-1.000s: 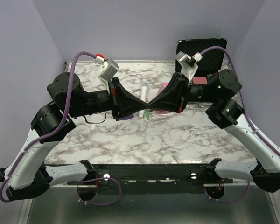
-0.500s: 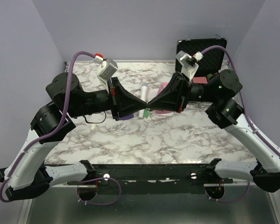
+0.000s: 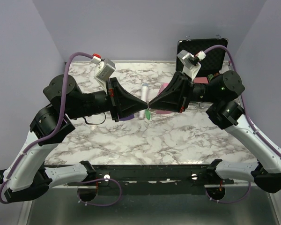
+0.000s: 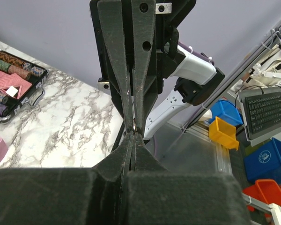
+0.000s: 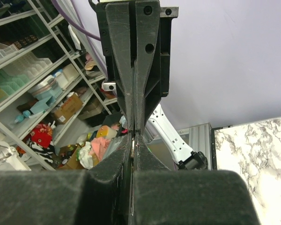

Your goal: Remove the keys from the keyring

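My left gripper (image 3: pixel 145 102) and right gripper (image 3: pixel 151 103) meet tip to tip above the middle of the marble table (image 3: pixel 154 140). Both are shut. The green-headed key (image 3: pixel 149 114) hangs just under the touching tips. The keyring is only a thin metal glint between the tips in the left wrist view (image 4: pixel 132 125). A thin metal edge, seemingly the key's blade, shows between the right fingers in the right wrist view (image 5: pixel 132 146). The rest of the ring is hidden by the fingers.
A white microphone (image 3: pixel 143 99) lies on the table behind the tips, with a pink object (image 3: pixel 166 112) to its right. An open black case (image 3: pixel 202 50) with poker chips and cards stands at the back right; it also shows in the left wrist view (image 4: pixel 14 79).
My left arm has drawn slightly to the left and its wrist has turned. The tips remain together. The right arm has hardly moved.
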